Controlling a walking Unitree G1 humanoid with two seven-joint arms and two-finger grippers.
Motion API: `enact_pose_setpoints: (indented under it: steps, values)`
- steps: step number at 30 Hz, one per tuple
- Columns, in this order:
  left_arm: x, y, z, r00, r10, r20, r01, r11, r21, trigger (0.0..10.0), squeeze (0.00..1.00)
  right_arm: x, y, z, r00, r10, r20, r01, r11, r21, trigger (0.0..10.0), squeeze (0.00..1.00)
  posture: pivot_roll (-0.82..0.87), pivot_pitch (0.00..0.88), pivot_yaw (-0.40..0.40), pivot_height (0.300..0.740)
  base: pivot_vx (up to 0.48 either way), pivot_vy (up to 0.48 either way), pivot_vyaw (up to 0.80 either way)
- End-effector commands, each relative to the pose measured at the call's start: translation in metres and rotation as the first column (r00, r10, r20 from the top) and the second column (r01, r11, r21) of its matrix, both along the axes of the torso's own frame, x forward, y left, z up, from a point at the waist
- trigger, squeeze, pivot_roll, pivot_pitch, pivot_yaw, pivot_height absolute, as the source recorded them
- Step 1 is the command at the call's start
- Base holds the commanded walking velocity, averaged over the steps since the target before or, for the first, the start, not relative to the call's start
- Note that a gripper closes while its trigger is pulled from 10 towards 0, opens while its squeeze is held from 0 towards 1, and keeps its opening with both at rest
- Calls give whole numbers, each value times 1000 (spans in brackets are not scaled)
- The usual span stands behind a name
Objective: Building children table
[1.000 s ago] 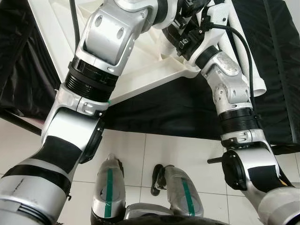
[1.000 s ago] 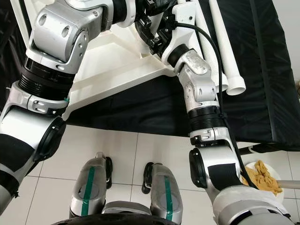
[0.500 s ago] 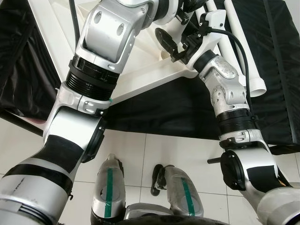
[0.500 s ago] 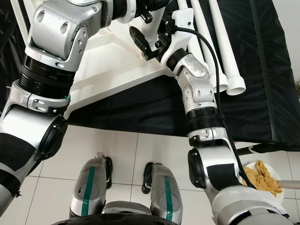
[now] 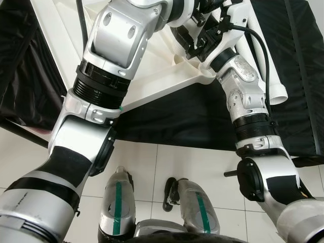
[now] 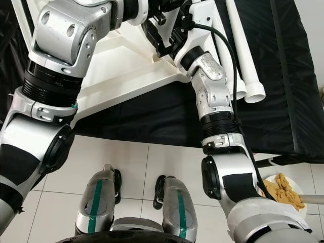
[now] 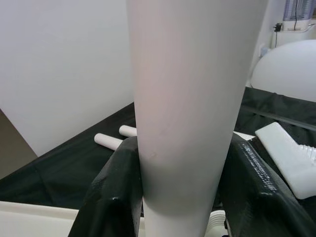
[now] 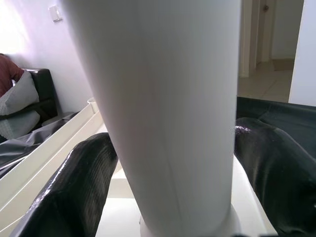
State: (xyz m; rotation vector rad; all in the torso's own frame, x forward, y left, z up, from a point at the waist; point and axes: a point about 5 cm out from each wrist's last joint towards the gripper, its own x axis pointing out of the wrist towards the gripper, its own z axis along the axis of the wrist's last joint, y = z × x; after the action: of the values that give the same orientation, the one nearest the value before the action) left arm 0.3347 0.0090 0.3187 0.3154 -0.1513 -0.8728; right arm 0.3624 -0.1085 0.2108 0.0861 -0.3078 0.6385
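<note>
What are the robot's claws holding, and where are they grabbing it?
Both claws hold one white table leg. The left claw grips its round shaft; the right claw grips near the bottom, where it meets the white tabletop.

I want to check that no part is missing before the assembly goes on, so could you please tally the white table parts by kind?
Tabletop: 1
Upright leg, gripped by the left gripper and the right gripper: 1
Loose legs lying on the black cloth: 2
Total: 4
</note>
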Motion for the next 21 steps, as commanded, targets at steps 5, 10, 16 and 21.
enact_pose_setpoints:
  steps: [5, 10, 16, 21]
  values:
    - [-3, -3, 12, 998, 50, 46, -48, 998, -28, 10000, 0, 2, 2, 0, 1000, 0, 13, 0, 1000, -2, 1725, 0, 111, 38, -65, 740, 0, 0, 0]
    - [-4, -4, 12, 998, 44, 49, -42, 999, -28, 10000, 0, 1, 2, -4, 1000, 14, 15, -14, 1000, 1, 0, 0, 113, 39, -65, 740, 0, 0, 0]
    - [-4, -5, 11, 998, 42, 42, -41, 999, -26, 10000, 0, 1, 0, -2, 999, 16, 30, -16, 1000, 19, 0, 0, 113, 39, -67, 740, 0, 0, 0]
    - [-8, -5, 6, 1000, -4, 11, 4, 999, -37, 10000, 1000, 5, -4, -1, 1000, -27, 14, 27, 1000, 12, 8667, 0, 113, 38, -68, 740, 0, 0, 0]
